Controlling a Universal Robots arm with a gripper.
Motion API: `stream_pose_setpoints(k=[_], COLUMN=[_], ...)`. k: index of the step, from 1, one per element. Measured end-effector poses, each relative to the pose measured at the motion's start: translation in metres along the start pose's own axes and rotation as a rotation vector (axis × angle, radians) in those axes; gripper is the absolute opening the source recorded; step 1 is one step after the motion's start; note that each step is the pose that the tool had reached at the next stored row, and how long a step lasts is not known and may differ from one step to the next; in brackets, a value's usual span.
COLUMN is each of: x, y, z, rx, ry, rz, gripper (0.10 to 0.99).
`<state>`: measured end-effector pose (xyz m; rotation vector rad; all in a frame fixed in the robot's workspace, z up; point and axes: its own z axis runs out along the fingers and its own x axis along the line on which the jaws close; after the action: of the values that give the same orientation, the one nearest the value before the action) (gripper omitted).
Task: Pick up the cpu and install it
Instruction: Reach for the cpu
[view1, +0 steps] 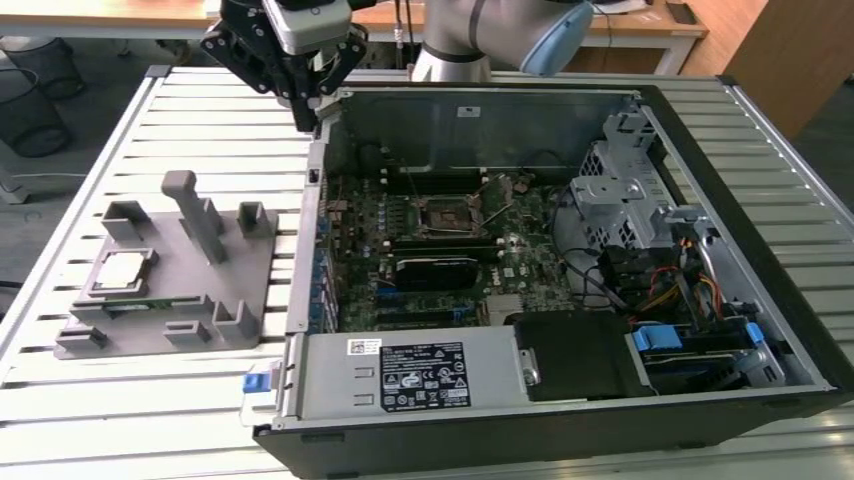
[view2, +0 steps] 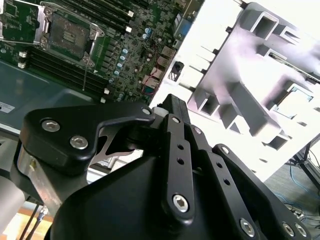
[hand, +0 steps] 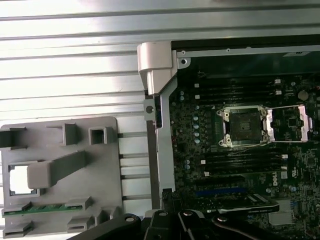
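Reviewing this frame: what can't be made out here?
- cpu: first wrist view, partly hidden by the grey fixture post and washed out by glare.
- claw: first wrist view, cut off by the picture's edge.
- socket: exterior view, too small to judge its contacts.

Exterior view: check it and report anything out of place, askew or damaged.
Nothing stands out. The cpu lies flat in its recess on the grey fixture. The motherboard socket stands open and empty. The gripper hangs above a corner of the case, apart from both.
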<state>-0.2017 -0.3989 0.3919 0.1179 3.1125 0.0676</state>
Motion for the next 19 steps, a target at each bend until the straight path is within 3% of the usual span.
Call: stream_pose_setpoints(k=[19], x=[0.0183], y=[-0.0014], z=[0.0010], rx=[0.000], ry=[0.0021], rz=[0.000], gripper=[0.106])
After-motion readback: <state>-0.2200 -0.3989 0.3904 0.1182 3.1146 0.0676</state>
